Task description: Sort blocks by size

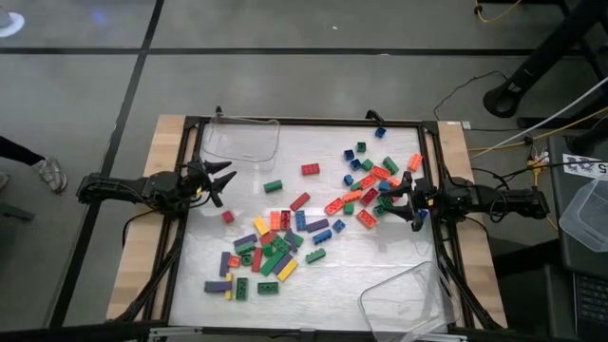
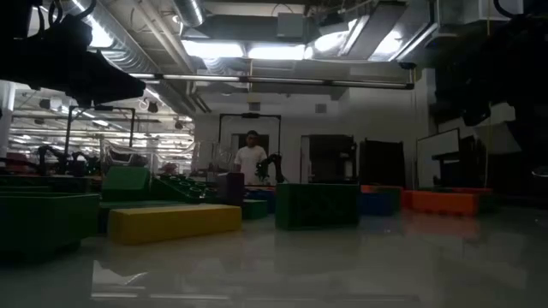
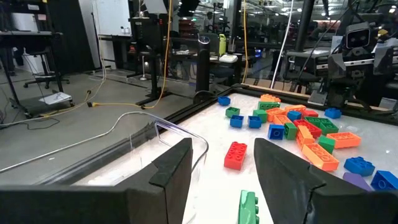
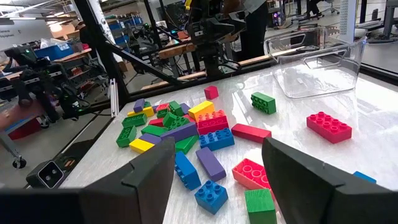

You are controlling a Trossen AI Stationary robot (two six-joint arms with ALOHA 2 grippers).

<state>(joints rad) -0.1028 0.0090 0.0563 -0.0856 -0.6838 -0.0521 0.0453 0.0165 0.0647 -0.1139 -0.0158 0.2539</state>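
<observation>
While both dark arms stay raised at opposite edges of the white tabletop (image 1: pixel 380 275), the small plastic studded toy blocks (image 1: pixel 275 249) lie scattered across it, none of them held. The left end effector (image 1: pixel 222 180) sits at the left edge with its two fingers spread apart and nothing between them; in the left wrist view those fingers (image 3: pixel 171 171) frame a red four-by-two studded block (image 3: pixel 235 155) lying flat farther out, and a green block (image 3: pixel 248 206) just in front of them. Beside that end effector, at the far left corner, stands a clear plastic tray (image 1: pixel 241 140), with no block visible in it. The right end effector (image 1: pixel 407 203) is at the right edge, fingers likewise parted and gripping nothing, close against a cluster of orange, red, green and blue blocks (image 1: pixel 375 180). A second clear plastic tray (image 1: pixel 404 301) sits at the near right corner. One dense pile of yellow, purple, green, red and blue blocks fills the middle toward the near side, and a few strays lie apart: a green one (image 1: pixel 273 186), a red one (image 1: pixel 311 170), a small red cube (image 1: pixel 228 217). Seen level from the tabletop, a person in a white shirt (image 2: pixel 251 161) stands far back in the room.
</observation>
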